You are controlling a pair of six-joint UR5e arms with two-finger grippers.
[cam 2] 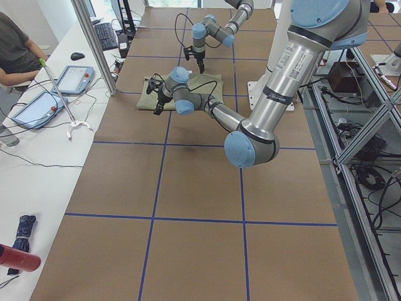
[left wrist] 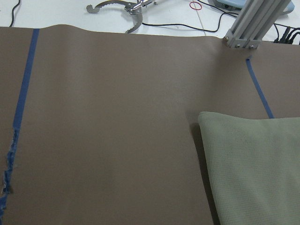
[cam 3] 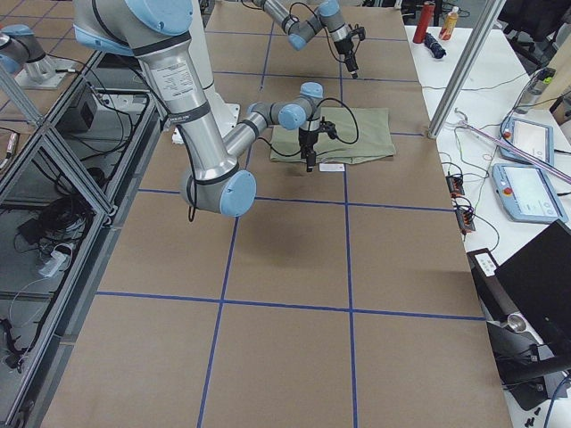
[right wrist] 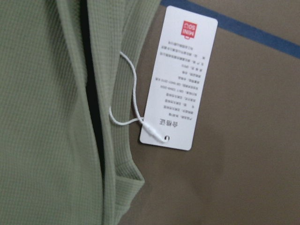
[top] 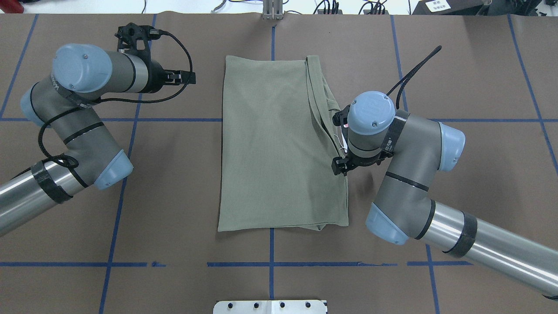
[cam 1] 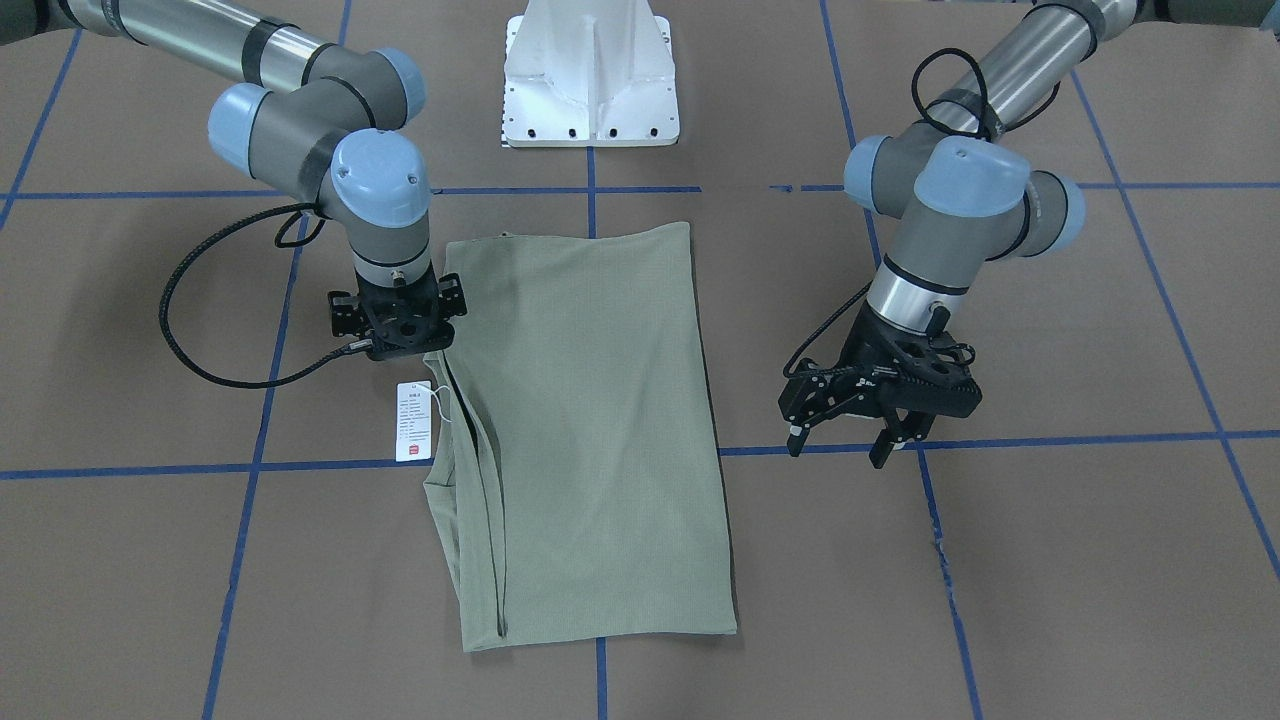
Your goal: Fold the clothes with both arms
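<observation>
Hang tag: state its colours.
White hang tag, red logo patch, dark print; right wrist view shows it best.

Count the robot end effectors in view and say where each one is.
2. The left end effector is open over the table beside the folded shirt. The right end effector is at the shirt's opposite edge, by the hang tag. No others show.

Shirt [cam 1: 590, 420] matt ribbed knit; hang tag [right wrist: 180, 79] smooth paper.

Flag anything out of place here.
The tag lies outside the folded shirt, on the table beside its edge, tied by string. The layers along that edge gape unevenly.
</observation>
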